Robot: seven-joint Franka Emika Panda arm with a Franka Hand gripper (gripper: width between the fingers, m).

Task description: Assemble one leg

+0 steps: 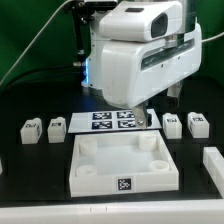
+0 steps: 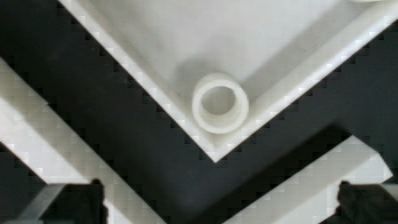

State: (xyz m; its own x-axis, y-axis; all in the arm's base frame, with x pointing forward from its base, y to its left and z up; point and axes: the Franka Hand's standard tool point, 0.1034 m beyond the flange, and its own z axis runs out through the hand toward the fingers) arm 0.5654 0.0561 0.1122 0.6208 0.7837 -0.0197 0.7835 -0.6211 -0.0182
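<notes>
Four legs are laid out in the exterior view, one pair at that view's left and one pair at its right. The nearest leg [image 1: 172, 125] is set on the table [image 1: 20, 185] just right of the gripper [image 1: 150, 117] in that view, apart from it. The gripper is held over the near right corner of the square panel [image 1: 100, 172], beside the white frame. Only in the wrist view is the corner's round socket [image 2: 219, 103] seen closely, between fingers [image 2: 63, 205] spread wide, with nothing grasped.
</notes>
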